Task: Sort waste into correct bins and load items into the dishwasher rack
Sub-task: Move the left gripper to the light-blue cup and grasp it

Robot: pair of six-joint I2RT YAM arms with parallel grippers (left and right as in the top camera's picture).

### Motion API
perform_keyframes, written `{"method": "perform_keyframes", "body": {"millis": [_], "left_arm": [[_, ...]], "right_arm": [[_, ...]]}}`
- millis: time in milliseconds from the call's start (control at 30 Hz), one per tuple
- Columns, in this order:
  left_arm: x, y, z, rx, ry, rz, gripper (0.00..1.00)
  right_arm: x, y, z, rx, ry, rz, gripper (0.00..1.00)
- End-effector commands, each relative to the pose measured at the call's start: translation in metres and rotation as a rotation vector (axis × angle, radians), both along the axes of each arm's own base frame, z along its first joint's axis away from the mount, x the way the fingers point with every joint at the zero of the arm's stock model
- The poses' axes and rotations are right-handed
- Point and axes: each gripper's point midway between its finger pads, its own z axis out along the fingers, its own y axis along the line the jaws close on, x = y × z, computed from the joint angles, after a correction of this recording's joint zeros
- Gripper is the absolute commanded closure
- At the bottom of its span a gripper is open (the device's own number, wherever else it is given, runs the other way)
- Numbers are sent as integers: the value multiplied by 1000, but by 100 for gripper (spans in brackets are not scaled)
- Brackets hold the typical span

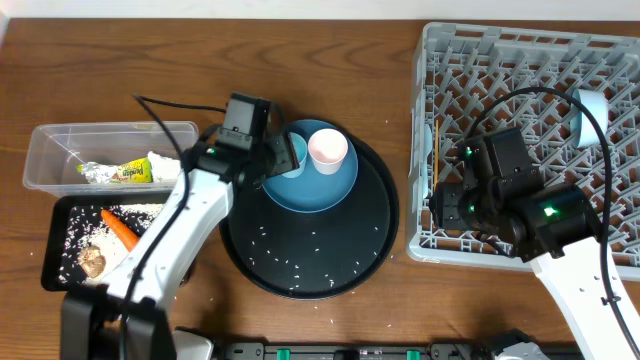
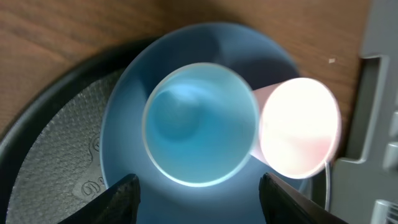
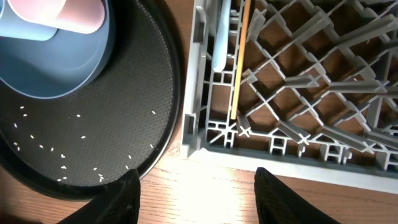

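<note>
above the light-blue cup (image 2: 200,124), the left gripper (image 2: 199,182) stood spread astride it; closing off-centre might tip it against the pink cup (image 2: 301,127) just beside it.

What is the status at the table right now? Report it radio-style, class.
Left gripper open, poised over the light-blue cup. Right gripper open, empty, by the dishwasher rack. Pink cup close beside the light-blue cup.

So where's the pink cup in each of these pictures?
Overhead: pink cup upper middle, on the blue plate.
Left wrist: pink cup right of centre, beside the light-blue cup.
Right wrist: pink cup top-left corner.
Shared landmark: the blue plate under it.
</note>
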Motion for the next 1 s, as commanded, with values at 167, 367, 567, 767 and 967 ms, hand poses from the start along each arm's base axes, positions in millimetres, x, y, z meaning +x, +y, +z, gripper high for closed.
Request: {"method": "perform_keyframes", "body": {"millis": [167,367,567,767,967], "left_arm": [[2,1,-35,17,84,37,37],[1,6,-45,51,104,46,43],[2,6,-45,51,103,47,69],[2,6,-45,51,103,47,81],[2,10,-46,71,100,56,91]], "right_arm": [[0,3,1,-2,-2,24,46],[-1,3,1,-2,-2,24,46],[-1,3,0,-3,1,24,46],[-2,2,0,-5,5,25,46],[-2,2,0,-5,5,24,46]]}}
